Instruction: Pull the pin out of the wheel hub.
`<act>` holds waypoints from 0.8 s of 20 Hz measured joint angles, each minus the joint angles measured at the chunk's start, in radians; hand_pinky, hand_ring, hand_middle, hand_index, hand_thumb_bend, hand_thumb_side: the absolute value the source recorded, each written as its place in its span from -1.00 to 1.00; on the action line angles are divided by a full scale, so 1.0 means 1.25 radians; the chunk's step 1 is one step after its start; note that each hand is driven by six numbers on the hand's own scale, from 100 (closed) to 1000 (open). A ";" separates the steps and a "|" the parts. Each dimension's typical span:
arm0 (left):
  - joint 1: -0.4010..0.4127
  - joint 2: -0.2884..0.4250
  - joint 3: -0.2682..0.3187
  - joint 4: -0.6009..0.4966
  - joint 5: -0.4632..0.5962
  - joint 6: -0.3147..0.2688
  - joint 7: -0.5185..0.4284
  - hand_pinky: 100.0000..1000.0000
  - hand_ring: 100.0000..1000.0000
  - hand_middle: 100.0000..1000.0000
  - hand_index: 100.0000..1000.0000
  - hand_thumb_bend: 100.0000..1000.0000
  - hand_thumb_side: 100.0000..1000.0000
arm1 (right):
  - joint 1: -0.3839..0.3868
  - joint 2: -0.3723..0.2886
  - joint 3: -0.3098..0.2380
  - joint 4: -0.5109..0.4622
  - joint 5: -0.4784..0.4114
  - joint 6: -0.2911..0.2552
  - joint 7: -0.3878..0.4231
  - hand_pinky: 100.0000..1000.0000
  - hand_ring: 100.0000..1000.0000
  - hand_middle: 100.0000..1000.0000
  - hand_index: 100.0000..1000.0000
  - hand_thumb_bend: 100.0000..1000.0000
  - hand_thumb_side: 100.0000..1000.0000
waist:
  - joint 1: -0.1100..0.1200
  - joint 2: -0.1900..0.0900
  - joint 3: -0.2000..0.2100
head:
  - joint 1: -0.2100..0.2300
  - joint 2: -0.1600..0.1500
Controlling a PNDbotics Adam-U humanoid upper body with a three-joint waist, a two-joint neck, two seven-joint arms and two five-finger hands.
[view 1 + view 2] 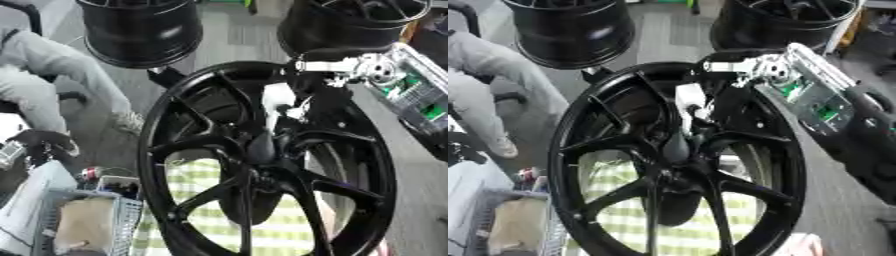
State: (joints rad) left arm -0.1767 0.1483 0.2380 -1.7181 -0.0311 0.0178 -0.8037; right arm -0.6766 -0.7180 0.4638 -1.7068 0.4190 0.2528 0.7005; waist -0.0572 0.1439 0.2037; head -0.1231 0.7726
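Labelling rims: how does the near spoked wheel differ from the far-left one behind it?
The near wheel faces the camera, spokes and centre showing; the far-left wheel shows mostly its barrel. The near wheel fills the view; the far-left wheel is cropped at the top. The right hand reaches into the near wheel only. Both are glossy black.

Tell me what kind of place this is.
Probably a workshop or a wheel assembly station. A large black wheel hub lies flat in front, more black rims sit behind it, and the robot's right arm reaches onto the hub.
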 measured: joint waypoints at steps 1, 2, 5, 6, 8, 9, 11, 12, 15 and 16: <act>0.000 0.000 0.000 0.000 0.000 0.000 0.000 0.42 0.11 0.14 0.41 -1.00 0.82 | 0.000 0.000 0.002 -0.004 -0.001 0.001 0.002 0.44 0.47 0.38 0.65 -0.86 -0.51 | 0.000 0.000 0.000 | 0.000 0.000; 0.000 0.000 0.000 0.000 0.000 0.000 -0.001 0.42 0.11 0.14 0.41 -1.00 0.82 | 0.000 0.000 0.004 -0.006 -0.003 0.002 0.003 0.44 0.47 0.37 0.64 -0.87 -0.51 | 0.000 0.000 0.001 | 0.000 0.000; 0.000 0.000 0.000 0.000 0.000 0.000 -0.001 0.42 0.11 0.14 0.41 -1.00 0.82 | 0.000 0.000 0.005 -0.009 -0.006 0.005 0.006 0.43 0.46 0.31 0.56 -0.92 -0.55 | 0.000 0.000 0.002 | 0.000 0.000; 0.000 0.000 0.000 0.000 0.000 0.001 -0.001 0.42 0.11 0.14 0.41 -1.00 0.82 | 0.000 0.000 0.006 -0.009 -0.006 0.005 0.007 0.42 0.44 0.23 0.50 -0.96 -0.58 | 0.000 0.000 0.002 | 0.000 0.000; 0.000 0.000 0.000 0.000 0.000 0.001 -0.001 0.42 0.11 0.14 0.41 -1.00 0.82 | 0.000 0.000 0.006 -0.009 -0.006 0.006 0.006 0.40 0.41 0.12 0.41 -1.00 -0.66 | -0.001 0.000 0.002 | 0.000 0.000; 0.000 0.000 0.000 0.000 0.000 0.001 -0.001 0.42 0.11 0.14 0.41 -1.00 0.82 | 0.000 0.000 0.006 -0.009 -0.006 0.006 0.005 0.40 0.41 0.12 0.41 -1.00 -0.66 | -0.001 0.000 0.002 | 0.000 0.000; 0.000 0.000 0.000 0.000 0.000 0.002 -0.002 0.42 0.11 0.14 0.41 -1.00 0.82 | 0.000 0.000 0.006 -0.008 -0.006 0.006 0.002 0.37 0.35 0.00 0.32 -1.00 -0.77 | -0.001 0.000 0.003 | 0.000 0.000; 0.000 0.000 0.000 0.000 0.000 0.002 -0.002 0.42 0.11 0.14 0.41 -1.00 0.82 | 0.000 0.000 0.006 -0.008 -0.006 0.007 -0.002 0.36 0.33 -0.02 0.30 -1.00 -0.82 | -0.001 0.000 0.003 | 0.000 0.000; 0.000 0.000 0.000 0.000 0.000 0.002 -0.002 0.42 0.11 0.14 0.41 -1.00 0.82 | 0.000 0.000 0.006 -0.005 -0.006 0.007 -0.014 0.34 0.28 -0.07 0.25 -1.00 -0.88 | -0.001 0.000 0.005 | 0.000 0.000; 0.000 0.000 0.000 0.000 0.000 0.002 -0.002 0.42 0.11 0.14 0.41 -1.00 0.82 | 0.000 0.000 0.006 -0.003 -0.006 0.007 -0.019 0.30 0.23 -0.11 0.21 -1.00 -0.96 | -0.001 0.000 0.005 | 0.000 0.000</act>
State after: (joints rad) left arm -0.1767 0.1482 0.2379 -1.7183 -0.0311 0.0201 -0.8063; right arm -0.6766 -0.7180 0.4718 -1.7103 0.4115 0.2615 0.6771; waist -0.0586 0.1439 0.2098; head -0.1232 0.7726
